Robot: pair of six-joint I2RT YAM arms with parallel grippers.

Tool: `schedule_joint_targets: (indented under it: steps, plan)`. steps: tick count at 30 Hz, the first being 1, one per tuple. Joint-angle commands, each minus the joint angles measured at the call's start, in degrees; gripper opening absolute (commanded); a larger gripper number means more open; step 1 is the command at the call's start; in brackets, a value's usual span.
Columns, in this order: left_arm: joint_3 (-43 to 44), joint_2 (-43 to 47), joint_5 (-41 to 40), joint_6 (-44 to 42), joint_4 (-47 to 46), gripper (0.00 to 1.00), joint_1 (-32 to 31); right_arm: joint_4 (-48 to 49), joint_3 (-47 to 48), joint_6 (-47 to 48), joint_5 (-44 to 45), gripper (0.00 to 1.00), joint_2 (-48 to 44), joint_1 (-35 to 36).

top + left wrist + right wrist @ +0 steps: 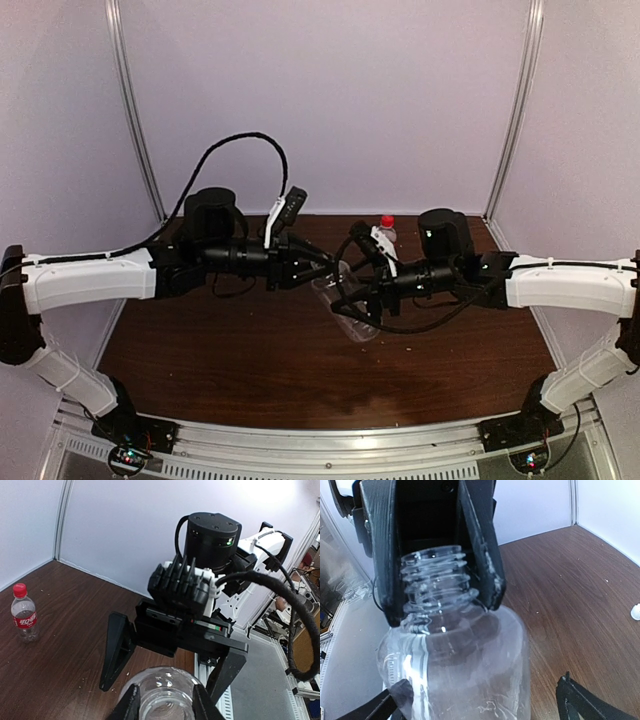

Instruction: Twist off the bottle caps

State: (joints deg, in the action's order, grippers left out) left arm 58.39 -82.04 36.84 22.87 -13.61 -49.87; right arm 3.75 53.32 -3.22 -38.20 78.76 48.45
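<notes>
The plain clear bottle (460,670) has no cap; its bare threaded neck (436,587) shows in the right wrist view. My left gripper (167,707) is shut on that neck, one finger (479,555) on each side. My right gripper (480,692) is open, its fingers (116,647) spread wide around the bottle's body, the right one clear of it. In the top view both grippers meet at the bottle (355,318) over the table's middle. A small white cap (635,611) lies on the table. The red-label bottle (24,617) stands upright with its red cap (19,590) on.
The dark wood table (250,360) is enclosed by pale walls at the back and sides. The red-capped bottle (386,232) stands at the back right, close behind the right arm. A metal rail (330,445) runs along the near edge.
</notes>
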Motion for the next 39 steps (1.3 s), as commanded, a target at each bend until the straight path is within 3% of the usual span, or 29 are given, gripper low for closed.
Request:
schedule_joint_targets:
  steps: [1, 6, 11, 14, 21, 39]
  plan:
    - [0.1, 3.1, -4.0, -4.6, 5.0, 0.0, 0.7, -3.0, 1.7, 0.4, 5.0, 1.0, -1.3, -0.2]
    - [1.4, 5.6, -10.0, -9.1, 14.1, 0.0, 2.2, -5.9, 1.5, 0.5, 11.9, 1.0, -3.0, -0.3]
    - [4.8, 6.1, -25.3, -13.0, 25.9, 0.0, 3.6, -10.2, 3.0, -2.4, 22.9, 1.0, -4.0, -0.5]
    - [6.3, 4.9, -29.9, -12.8, 28.4, 0.0, 6.7, -12.2, 4.1, -3.5, 29.2, 1.0, -3.8, -0.6]
    - [5.3, -0.2, -25.6, -6.2, 20.5, 0.0, 17.2, -12.8, 4.2, -5.4, 33.8, 1.0, -3.6, -0.8]
    - [26.3, -26.4, -28.2, -10.0, 21.7, 0.0, 22.9, -15.0, 2.7, -5.7, 36.3, 1.0, -5.6, -1.3]
